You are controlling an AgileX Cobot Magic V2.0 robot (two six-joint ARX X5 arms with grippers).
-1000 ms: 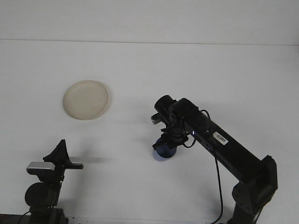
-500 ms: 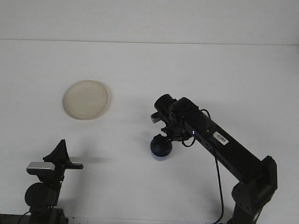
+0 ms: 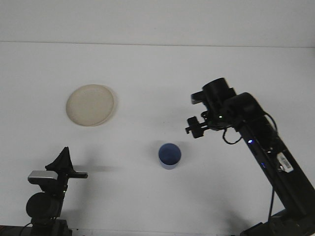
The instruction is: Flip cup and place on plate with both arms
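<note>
Near the middle of the table (image 3: pixel 206 69) we find the blue cup (image 3: pixel 170 156), standing with its mouth up and nothing touching it. It sits well apart from the cream plate (image 3: pixel 91 104), which lies farther back and to the left.

Up and to the right of the cup hangs the right gripper (image 3: pixel 195 127), holding nothing; how wide its fingers stand we cannot tell from this view. The left gripper (image 3: pixel 64 160) rests at the near left edge, also with nothing in it, and its opening is likewise unclear to us.

We judge the flip done and the carry to the plate left to do, most likely by the left arm. The risks we see: the cup is light and upright, so a finger meeting its rim off-centre could tip it or push it away. A pinch on one wall alone could let it swing or slip on the way over. The right arm hangs close by the cup, so the two arms might crowd each other there.

Against half a second ago, the right gripper has let go of the cup, lifted and drawn off to the right, while the cup, plate and left gripper stay where they were.
</note>
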